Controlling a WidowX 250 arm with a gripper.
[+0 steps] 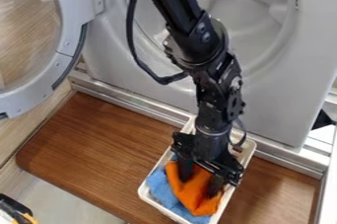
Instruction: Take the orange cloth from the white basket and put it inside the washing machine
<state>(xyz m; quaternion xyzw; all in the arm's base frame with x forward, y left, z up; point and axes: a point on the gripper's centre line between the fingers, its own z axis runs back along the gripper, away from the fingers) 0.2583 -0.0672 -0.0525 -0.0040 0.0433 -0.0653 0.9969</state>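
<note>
Orange cloth, soft fabric [193, 192]: crumpled, folds raised, bunched in the near part of the white rectangular plastic basket with rounded corners [142, 193]; lay against a blue cloth [159, 186]. Basket: upright, open-topped, set at a slant on a brown wood-grain board [99, 144], far end close to the machine. Light grey front-loading washing machine [280, 102]: stood upright behind the basket, round door [60, 65] swung open to the view's left, round opening exposed.

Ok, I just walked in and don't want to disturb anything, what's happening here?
The robot's gripper is down in the white basket, its fingers apart at the orange cloth, beside a blue cloth. I can't tell whether it has a firm hold. The washer stands with its door open; the orange cloth isn't in there yet.
</note>
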